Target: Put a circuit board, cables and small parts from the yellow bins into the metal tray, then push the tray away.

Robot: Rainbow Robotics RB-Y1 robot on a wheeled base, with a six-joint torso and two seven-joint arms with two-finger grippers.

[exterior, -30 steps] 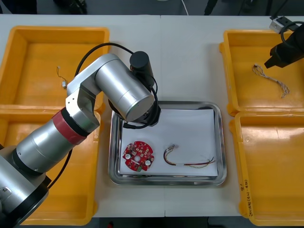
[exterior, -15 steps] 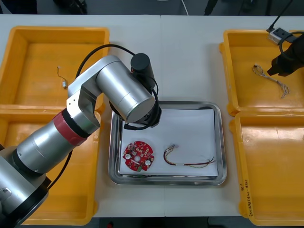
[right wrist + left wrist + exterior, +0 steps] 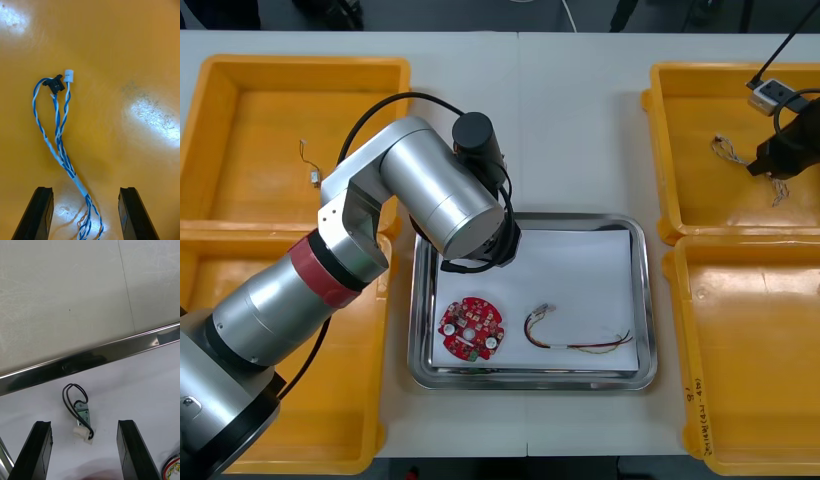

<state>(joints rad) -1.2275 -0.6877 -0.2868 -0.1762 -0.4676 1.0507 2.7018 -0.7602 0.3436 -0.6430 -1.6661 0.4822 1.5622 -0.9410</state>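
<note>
your left gripper point(image 3: 84, 423) hangs low over the white inside of the tray point(image 3: 646, 300), close to its far rim, at the far left corner. its jaws are spread. a small metal part point(image 3: 83, 414) with a looped black wire lies on the white lining between the two fingers, clear of both, so nothing is pinched. in the front view the left arm's wrist covers that corner, and the gripper sits beneath it.

your right gripper point(image 3: 85, 189) is down inside the far right bin point(image 3: 710, 205), close above its floor. its jaws are spread as well. the blue and white cable point(image 3: 60, 138) lies flat on the bin floor. its strands pass between the fingers without touching either, and its loop, with one black and one white connector, lies ahead of the fingertips. the cable is not grasped.

in the tray, the board point(image 3: 471, 329) lies flat at the near left. the red and yellow cable point(image 3: 575, 335) lies just beside it, to the robot's right, and the two are apart.

the far left bin point(image 3: 240, 140) holds one small wired part point(image 3: 308, 166) on its floor. the near right bin point(image 3: 750, 350) sits just beside the tray's right rim.

the tray stands on the table point(image 3: 580, 130), between the two pairs of bins.
</note>
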